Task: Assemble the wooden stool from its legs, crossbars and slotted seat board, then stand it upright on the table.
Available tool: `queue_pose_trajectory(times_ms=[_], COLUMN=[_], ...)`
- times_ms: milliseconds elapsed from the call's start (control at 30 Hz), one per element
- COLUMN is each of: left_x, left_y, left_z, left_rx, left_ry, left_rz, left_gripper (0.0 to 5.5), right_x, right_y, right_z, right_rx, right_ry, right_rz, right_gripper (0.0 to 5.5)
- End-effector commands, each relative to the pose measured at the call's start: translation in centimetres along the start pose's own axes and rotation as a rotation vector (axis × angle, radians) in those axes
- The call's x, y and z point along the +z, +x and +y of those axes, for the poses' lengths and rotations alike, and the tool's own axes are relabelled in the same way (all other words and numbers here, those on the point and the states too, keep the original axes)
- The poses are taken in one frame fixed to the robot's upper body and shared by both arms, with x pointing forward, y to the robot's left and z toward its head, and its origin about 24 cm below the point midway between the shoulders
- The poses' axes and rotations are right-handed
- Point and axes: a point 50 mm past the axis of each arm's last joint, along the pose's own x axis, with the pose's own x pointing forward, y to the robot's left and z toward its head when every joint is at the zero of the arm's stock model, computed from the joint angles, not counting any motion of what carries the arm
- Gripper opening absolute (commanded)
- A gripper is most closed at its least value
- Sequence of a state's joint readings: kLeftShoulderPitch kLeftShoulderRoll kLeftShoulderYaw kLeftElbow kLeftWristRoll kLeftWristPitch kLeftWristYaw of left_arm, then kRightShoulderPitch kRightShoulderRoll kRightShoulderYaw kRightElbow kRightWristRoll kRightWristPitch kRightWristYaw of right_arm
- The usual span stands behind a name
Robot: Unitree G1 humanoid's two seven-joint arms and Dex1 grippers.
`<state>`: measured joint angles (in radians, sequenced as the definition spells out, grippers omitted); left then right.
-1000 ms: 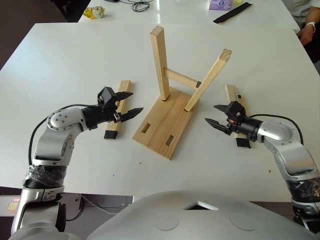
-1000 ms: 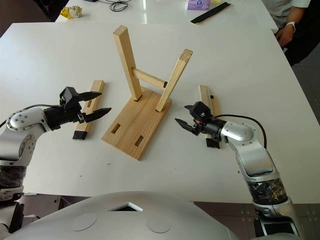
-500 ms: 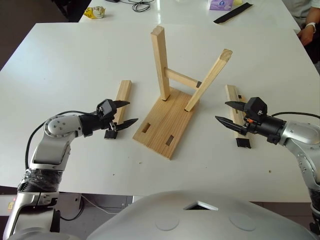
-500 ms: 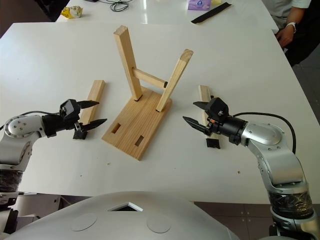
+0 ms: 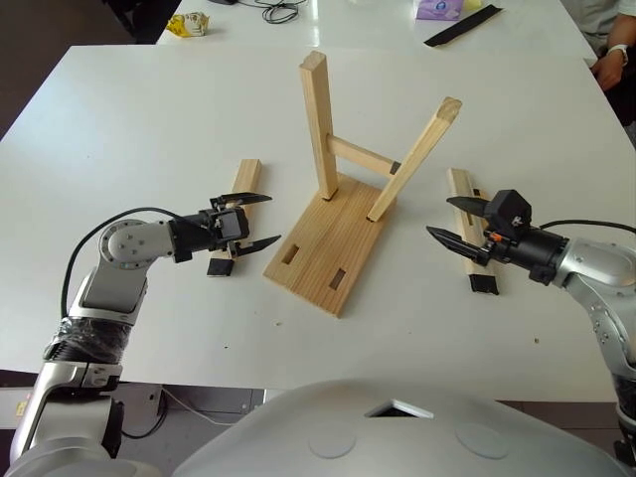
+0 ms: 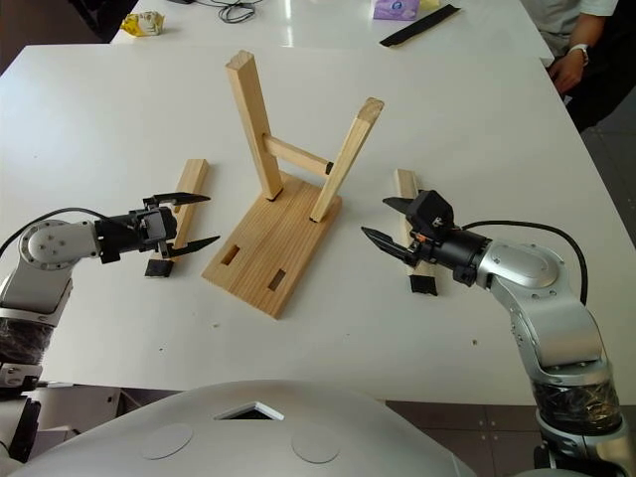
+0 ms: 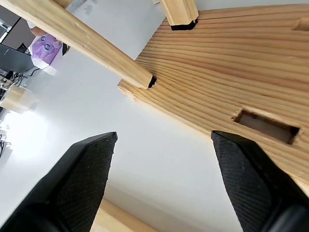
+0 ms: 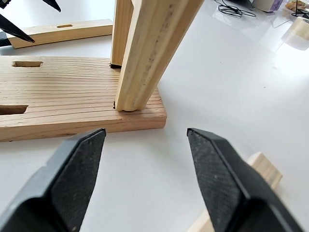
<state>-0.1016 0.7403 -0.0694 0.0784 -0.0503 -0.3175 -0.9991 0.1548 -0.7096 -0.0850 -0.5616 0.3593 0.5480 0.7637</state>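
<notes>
The slotted seat board (image 5: pixel 328 243) lies flat mid-table, with two free slots (image 5: pixel 290 255) near its front end. Two legs (image 5: pixel 318 124) (image 5: pixel 415 159) stand in its far end, joined by a crossbar (image 5: pixel 363 156). One loose leg piece (image 5: pixel 241 194) lies left of the board, another (image 5: pixel 465 214) to its right. My left gripper (image 5: pixel 266 219) is open just above the table, between the left piece and the board (image 7: pixel 231 72). Open as well, my right gripper (image 5: pixel 440 217) hovers by the right piece, pointing at the standing leg (image 8: pixel 149 53).
At the table's far edge lie a black strip (image 5: pixel 460 25), a purple pack (image 5: pixel 437 8), a yellow item (image 5: pixel 189 25) and cables (image 5: pixel 280 12). Bare white tabletop (image 5: pixel 149 119) spreads out on both sides and in front of the board.
My right gripper drew back from the board to beside the right loose piece. My left gripper dropped lower, then edged toward the board. Both stayed open.
</notes>
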Motion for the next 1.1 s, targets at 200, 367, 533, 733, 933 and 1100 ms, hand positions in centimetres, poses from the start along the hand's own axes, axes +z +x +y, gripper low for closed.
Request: queue_pose_trajectory(times_ms=[200, 367, 533, 733, 933, 1100], left_x=[-0.6, -1.0, -0.4, -1.1, -1.2, 0.4], left_y=[0.1, 0.2, 0.9, 0.3, 0.0, 1.0], left_z=[-1.2, -1.8, -1.5, -3.2, -4.2, -4.3], left_rx=[-0.069, -0.095, -0.047, -0.153, -0.202, -0.173], left_ry=[0.169, 0.212, 0.241, 0.307, 0.211, 0.124], left_rz=[0.042, 0.057, 0.031, 0.058, 0.040, -0.028], left_gripper=[3.63, 3.63, 3.63, 3.63, 3.63, 3.63], right_x=[0.4, 0.5, 0.6, 0.6, -0.6, -1.6], right_y=[-0.1, -0.2, -0.1, -0.2, -0.4, -0.1], right_z=[0.4, 0.5, 0.7, 0.5, 1.2, 2.3], right_rx=[0.000, 0.000, 0.007, 0.000, 0.063, 0.106], right_ry=[-0.001, -0.002, -0.003, -0.008, -0.018, -0.016], right_rz=[-0.019, -0.025, -0.029, -0.025, 0.044, 0.081], right_gripper=[3.13, 3.13, 3.13, 3.13, 3.13, 3.13])
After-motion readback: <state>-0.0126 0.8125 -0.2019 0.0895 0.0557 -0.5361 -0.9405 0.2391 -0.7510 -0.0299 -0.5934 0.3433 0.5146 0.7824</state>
